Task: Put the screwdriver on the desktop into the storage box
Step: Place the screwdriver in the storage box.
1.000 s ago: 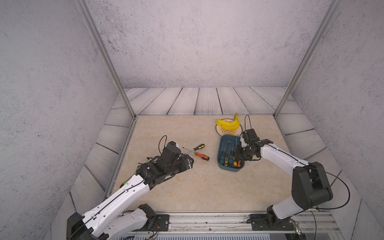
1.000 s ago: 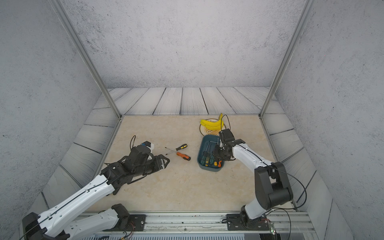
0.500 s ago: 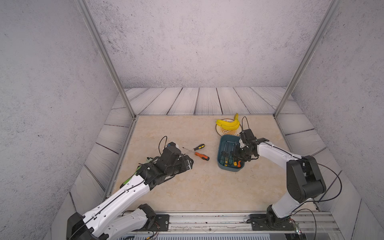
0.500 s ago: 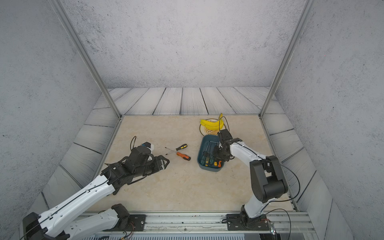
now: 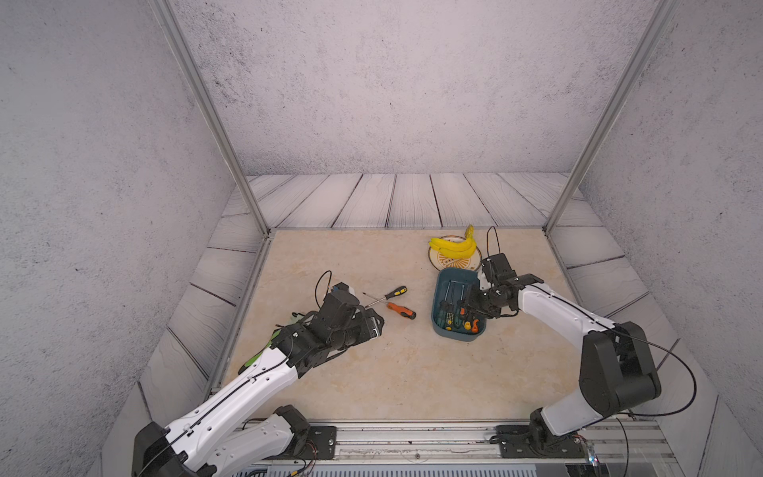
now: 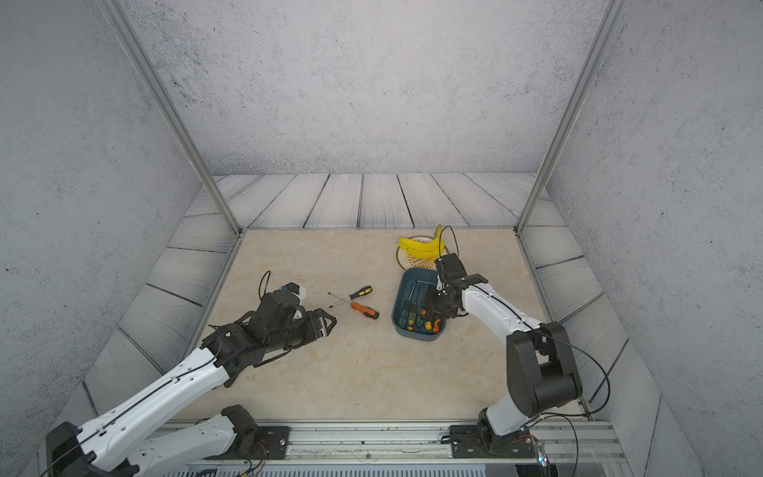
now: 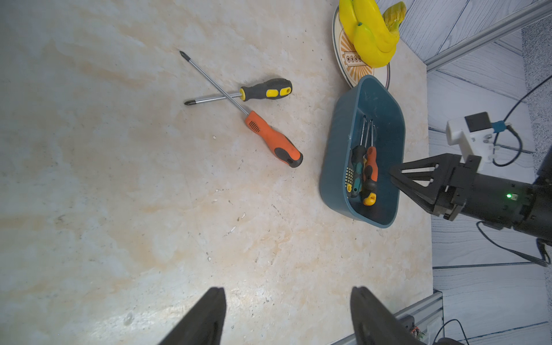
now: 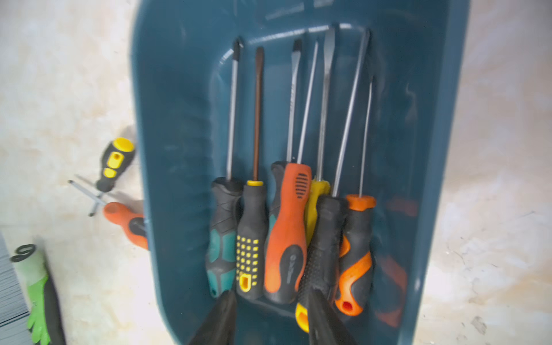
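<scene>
The right end effector (image 8: pixel 270 295) hangs over the handle end of the storage box (image 8: pixel 167 149), its jaws partly apart and clamping nothing. One finger (image 8: pixel 325 325) sits just by a black-and-yellow handle; whether they touch is unclear. Several screwdrivers (image 8: pixel 286 227) lie side by side in the box. The left end effector (image 7: pixel 288 289) stands wide open and empty above the bench (image 7: pixel 119 194). On the bench beside the box, an orange-handled screwdriver (image 7: pixel 273 139) and a yellow-and-black screwdriver (image 7: pixel 265 91) lie with shafts crossed.
</scene>
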Motion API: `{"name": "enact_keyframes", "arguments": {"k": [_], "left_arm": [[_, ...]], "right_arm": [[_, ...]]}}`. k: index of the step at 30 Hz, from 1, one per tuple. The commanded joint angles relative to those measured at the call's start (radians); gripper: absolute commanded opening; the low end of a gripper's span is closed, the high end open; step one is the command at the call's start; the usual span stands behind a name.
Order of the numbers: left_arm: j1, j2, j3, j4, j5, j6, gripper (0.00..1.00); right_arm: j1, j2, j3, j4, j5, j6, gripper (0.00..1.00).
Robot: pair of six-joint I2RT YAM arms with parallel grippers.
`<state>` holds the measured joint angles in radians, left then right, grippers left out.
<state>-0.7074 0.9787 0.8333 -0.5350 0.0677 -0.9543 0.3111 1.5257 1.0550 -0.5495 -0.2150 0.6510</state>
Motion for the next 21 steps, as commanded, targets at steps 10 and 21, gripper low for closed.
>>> {"name": "enact_keyframes", "arguments": {"k": [10,21], "left_arm": [[0.042,0.117,0.090,-0.051,-0.006,0.036,0.71],[0.086,0.248,0.138,-0.031,0.025,0.043,0.66]], "right_arm": [[0.013,-0.185,-0.068,-0.063,-0.038,-0.051,0.44],[0.032,-0.315,-0.137,-0.085,-0.063,-0.080,0.44]]}}
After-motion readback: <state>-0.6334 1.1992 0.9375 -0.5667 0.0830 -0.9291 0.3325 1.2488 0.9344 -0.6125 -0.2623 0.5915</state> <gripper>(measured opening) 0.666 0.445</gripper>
